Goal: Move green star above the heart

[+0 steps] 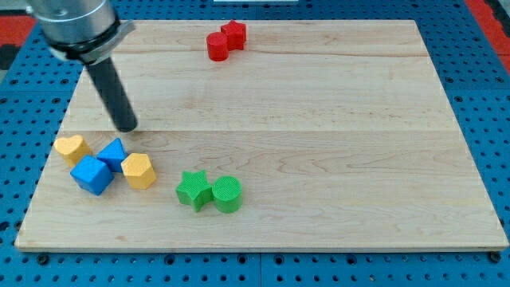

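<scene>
The green star (192,190) lies near the view's bottom, left of centre, touching a green cylinder (227,194) on its right. The yellow heart (71,147) lies at the view's left edge of the board. My tip (127,127) is on the board above and to the right of the heart, well up and to the left of the green star, touching no block.
A blue triangle block (114,152), a blue cube (92,174) and a yellow hexagon block (139,170) cluster right of the heart. Two red blocks (225,40) sit touching near the view's top. The wooden board (319,119) rests on a blue pegboard.
</scene>
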Controlling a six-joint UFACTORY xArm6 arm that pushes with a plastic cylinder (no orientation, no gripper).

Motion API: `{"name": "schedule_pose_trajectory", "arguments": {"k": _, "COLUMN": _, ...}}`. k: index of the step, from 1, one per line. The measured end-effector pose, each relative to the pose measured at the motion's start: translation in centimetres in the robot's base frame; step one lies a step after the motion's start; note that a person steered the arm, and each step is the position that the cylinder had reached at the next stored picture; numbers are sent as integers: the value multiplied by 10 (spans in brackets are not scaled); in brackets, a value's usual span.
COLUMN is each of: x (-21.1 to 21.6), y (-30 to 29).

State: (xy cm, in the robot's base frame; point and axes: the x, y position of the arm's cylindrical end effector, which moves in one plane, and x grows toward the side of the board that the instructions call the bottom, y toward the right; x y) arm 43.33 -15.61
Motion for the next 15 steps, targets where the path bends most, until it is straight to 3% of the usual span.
{"name": "schedule_pose_trajectory", "arguments": {"k": 2, "x": 74, "y": 192}}
{"name": "schedule_pose_trajectory", "arguments": {"k": 3, "x": 139, "y": 173}}
{"name": "schedule_pose_trajectory", "arguments": {"k": 4, "x": 155, "y": 126}}
{"name": "schedule_pose_trajectory", "arguments": {"k": 6, "x": 122, "y": 75}}
{"name": "schedule_pose_trajectory", "arguments": {"k": 9, "x": 82, "y": 55}}
{"name": "schedule_pose_trajectory", "arguments": {"k": 12, "x": 8, "y": -5}}
{"name": "schedule_pose_trajectory", "arguments": {"k": 15, "x": -6, "y": -2}}
